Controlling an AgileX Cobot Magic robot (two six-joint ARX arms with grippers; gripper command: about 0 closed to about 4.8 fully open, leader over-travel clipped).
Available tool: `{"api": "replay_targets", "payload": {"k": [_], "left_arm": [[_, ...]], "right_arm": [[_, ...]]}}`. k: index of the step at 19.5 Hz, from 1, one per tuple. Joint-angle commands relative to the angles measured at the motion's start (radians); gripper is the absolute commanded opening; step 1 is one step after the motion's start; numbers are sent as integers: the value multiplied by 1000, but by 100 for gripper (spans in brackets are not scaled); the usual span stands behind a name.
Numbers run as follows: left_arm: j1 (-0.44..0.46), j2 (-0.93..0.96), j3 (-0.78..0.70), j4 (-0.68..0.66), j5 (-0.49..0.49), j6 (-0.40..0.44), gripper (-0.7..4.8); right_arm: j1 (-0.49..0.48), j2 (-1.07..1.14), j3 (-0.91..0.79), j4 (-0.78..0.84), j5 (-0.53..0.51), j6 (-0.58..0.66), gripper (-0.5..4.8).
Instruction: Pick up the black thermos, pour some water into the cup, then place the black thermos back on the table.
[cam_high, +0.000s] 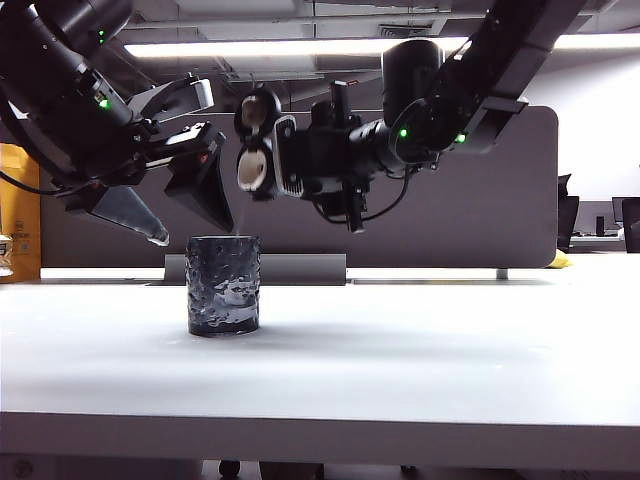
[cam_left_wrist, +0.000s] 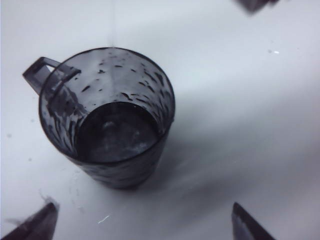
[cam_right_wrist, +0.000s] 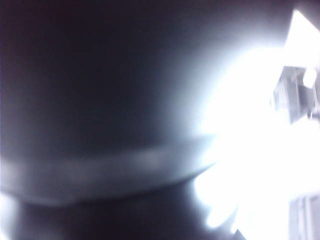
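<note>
The cup (cam_high: 223, 285), a dark dimpled tumbler with a side handle, stands on the white table (cam_high: 400, 360). In the left wrist view the cup (cam_left_wrist: 115, 130) holds a little water, and a thin stream falls into it. The black thermos (cam_high: 295, 155) lies nearly level in the air above and to the right of the cup. Its lid is flipped up and its pale spout points toward the cup. My right gripper (cam_high: 345, 155) is shut on its body. The right wrist view shows mostly the blurred dark thermos (cam_right_wrist: 100, 100). My left gripper (cam_high: 190, 225) (cam_left_wrist: 142, 227) hangs open and empty, just above and left of the cup.
A grey partition panel (cam_high: 480, 200) runs along the back of the table, with a low pale stand (cam_high: 300, 268) at its foot behind the cup. A yellow object (cam_high: 18, 210) sits at the far left edge. The bare table top (cam_left_wrist: 250, 125) surrounds the cup.
</note>
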Motion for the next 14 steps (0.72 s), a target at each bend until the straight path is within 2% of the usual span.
{"api": "replay_targets", "payload": {"k": [1,9,14], "left_arm": [[0,-4,3,6,4,11,479],[0,-4,3,3,4,11,479],[0,-4,3,-5,4,11,479]], "right_arm": [[6,-13,11,61,-4,-48,139],[6,-13,10,61,-3,-196,139],[13,-13,10,78,-3,-208,139]]}}
